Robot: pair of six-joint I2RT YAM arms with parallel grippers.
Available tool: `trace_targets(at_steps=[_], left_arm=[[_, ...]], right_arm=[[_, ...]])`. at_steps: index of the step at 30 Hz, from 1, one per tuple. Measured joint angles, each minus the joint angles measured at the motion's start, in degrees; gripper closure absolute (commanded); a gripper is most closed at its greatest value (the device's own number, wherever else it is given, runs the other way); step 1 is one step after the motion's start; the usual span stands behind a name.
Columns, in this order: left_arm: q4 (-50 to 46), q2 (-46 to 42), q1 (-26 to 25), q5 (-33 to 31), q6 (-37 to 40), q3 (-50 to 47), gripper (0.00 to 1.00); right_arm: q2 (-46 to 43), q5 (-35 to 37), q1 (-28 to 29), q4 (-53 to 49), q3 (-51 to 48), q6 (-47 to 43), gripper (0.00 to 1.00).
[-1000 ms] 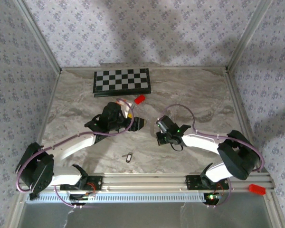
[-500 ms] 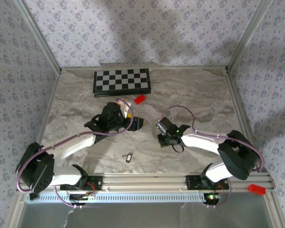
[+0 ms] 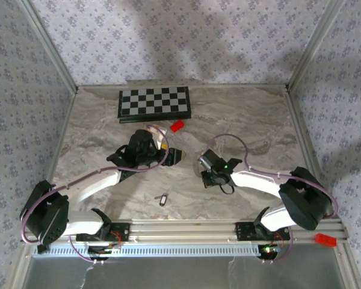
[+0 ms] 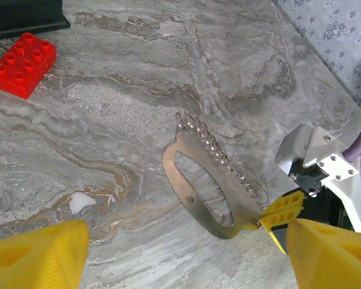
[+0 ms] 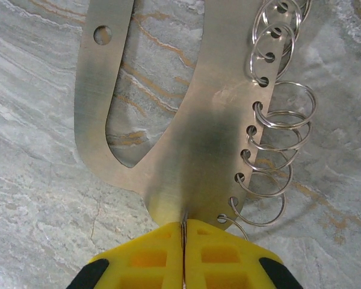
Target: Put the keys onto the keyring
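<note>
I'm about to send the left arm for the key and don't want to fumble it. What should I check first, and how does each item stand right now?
1. Hold: right gripper pinches the keyring at its end, pads closed: ok.
2. Free hand: left gripper is empty, fingers wide apart: ok.
3. Pickup: keys lie alone on the table near the arm bases: ok.
4. Ringed edge of the keyring uncovered: ok.
5. Keyring lifted off the table: cannot tell.
6. Obstacle: red block sits well away from the keyring: ok.

A lab test booth: aluminium frame [image 3: 186, 231], patterned wall panels [image 3: 186, 36], marble-look tabletop [image 3: 246, 114].
</note>
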Motion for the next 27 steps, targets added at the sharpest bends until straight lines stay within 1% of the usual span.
trace_targets(at_steps=[15, 20, 27], left_arm=[[0.39, 0.00, 0.00, 0.00, -0.02, -0.04, 0.15], [0.57, 0.00, 0.00, 0.02, -0.02, -0.11, 0.15], [0.63, 0.00, 0.00, 0.02, -0.02, -0.11, 0.15]], right_arm=[[-0.39, 1.57, 0.26, -2.84, 0.74, 0.07, 0.87], [-1.31, 2.05, 0.26, -3.37, 0.74, 0.28, 0.89], [-1.29, 2.03, 0.26, -3.39, 0.74, 0.39, 0.89]])
